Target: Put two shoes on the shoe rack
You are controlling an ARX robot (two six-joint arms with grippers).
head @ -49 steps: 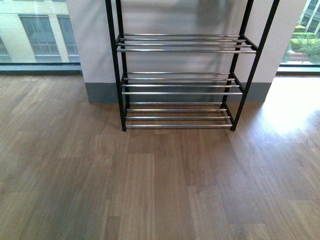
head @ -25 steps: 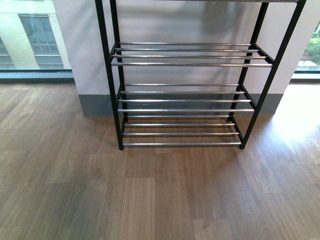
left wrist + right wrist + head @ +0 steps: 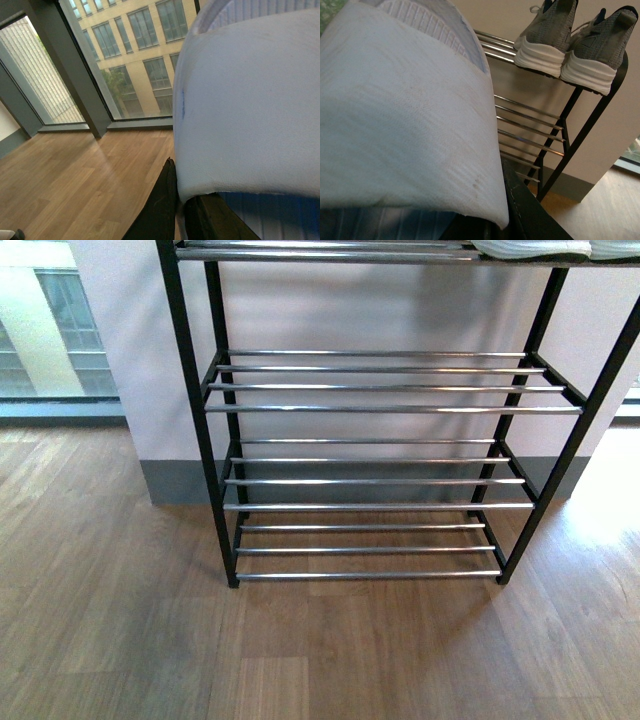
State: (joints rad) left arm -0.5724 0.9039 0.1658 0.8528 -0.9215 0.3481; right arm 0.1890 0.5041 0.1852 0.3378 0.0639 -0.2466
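While the 2 shoes (image 3: 547,37) are sitting side by side on the top tier of the shoe rack (image 3: 380,408), toward its right end in the front view, the left claw (image 3: 181,202) is clamping the edge of a pale slide sandal (image 3: 250,100). The right claw (image 3: 502,220) is gripping a second slide sandal (image 3: 395,125) likewise, near the rack.

Daylight comes through the windows (image 3: 125,60) and washes out the floor (image 3: 600,520) at right. The rack (image 3: 390,408) bars glint and throw soft wall shadows. In each wrist view a close sandal (image 3: 250,100) is blurred.
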